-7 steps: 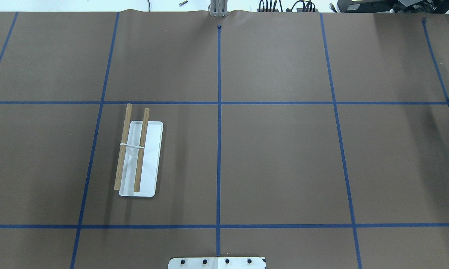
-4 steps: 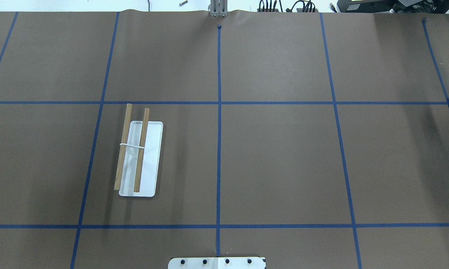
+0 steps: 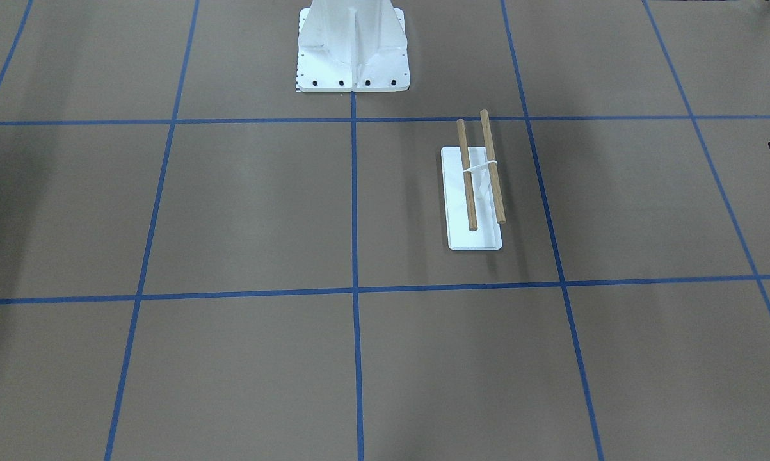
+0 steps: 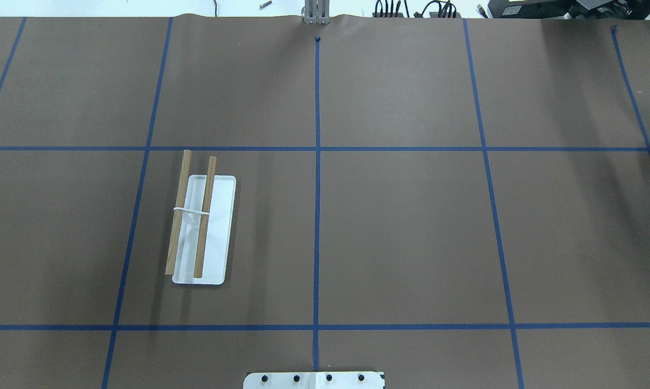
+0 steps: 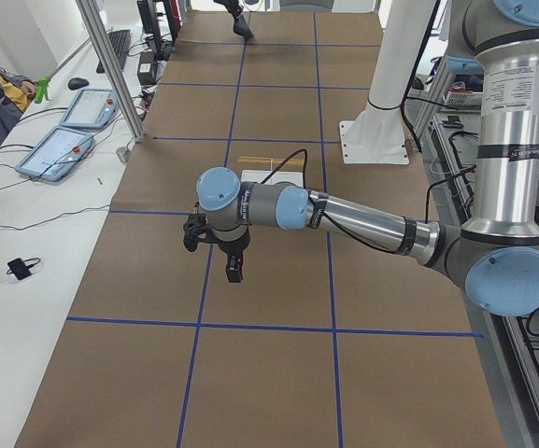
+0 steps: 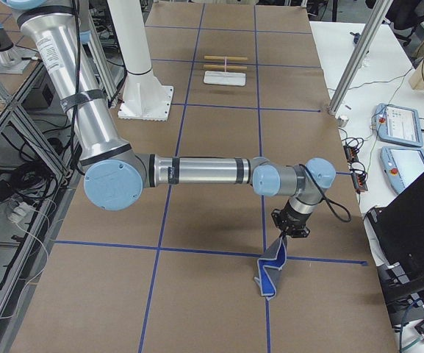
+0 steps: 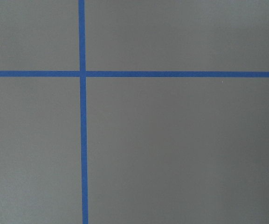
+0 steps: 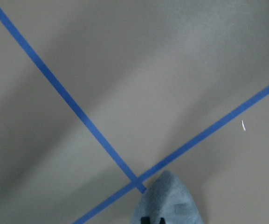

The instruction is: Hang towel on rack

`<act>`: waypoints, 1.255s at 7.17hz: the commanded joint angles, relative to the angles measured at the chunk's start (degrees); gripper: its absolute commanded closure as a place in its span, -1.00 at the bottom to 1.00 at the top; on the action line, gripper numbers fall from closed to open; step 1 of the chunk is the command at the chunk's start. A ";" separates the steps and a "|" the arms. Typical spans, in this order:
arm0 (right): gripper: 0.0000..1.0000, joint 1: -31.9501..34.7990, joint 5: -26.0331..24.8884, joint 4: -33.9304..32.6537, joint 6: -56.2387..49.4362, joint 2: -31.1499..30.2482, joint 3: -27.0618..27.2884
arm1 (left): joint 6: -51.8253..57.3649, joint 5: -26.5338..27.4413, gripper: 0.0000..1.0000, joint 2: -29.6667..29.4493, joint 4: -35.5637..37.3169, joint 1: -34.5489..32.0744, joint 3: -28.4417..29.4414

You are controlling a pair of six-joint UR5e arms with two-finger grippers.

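As it hangs, soft towel point(image 6: 275, 257) tapers upward.

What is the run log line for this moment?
right gripper: shut on towel, which hangs below it | left gripper: nothing held, open or shut unclear | rack: bare | hanging: not yet done

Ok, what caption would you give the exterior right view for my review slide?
The towel hangs from the right fingers low over the table; the rack stands bare, far off.
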 commanded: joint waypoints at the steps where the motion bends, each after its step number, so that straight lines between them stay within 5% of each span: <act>1: 1.00 0.79 0.27 -16.27 38.26 -0.15 19.68 | -0.03 -0.03 -0.96 -0.46 -0.15 0.07 -0.02; 4: 1.00 0.79 5.62 -19.65 81.04 -1.54 34.04 | -0.12 -0.03 -0.96 -0.55 -5.67 0.07 0.24; 6: 1.00 -0.69 9.40 -18.87 108.95 -0.68 38.46 | -4.99 -0.47 -0.96 -1.77 -13.47 0.25 0.59; 9: 1.00 -14.89 -0.91 -17.02 141.79 5.01 43.66 | -27.91 -0.56 -0.96 -8.18 -30.67 3.22 6.91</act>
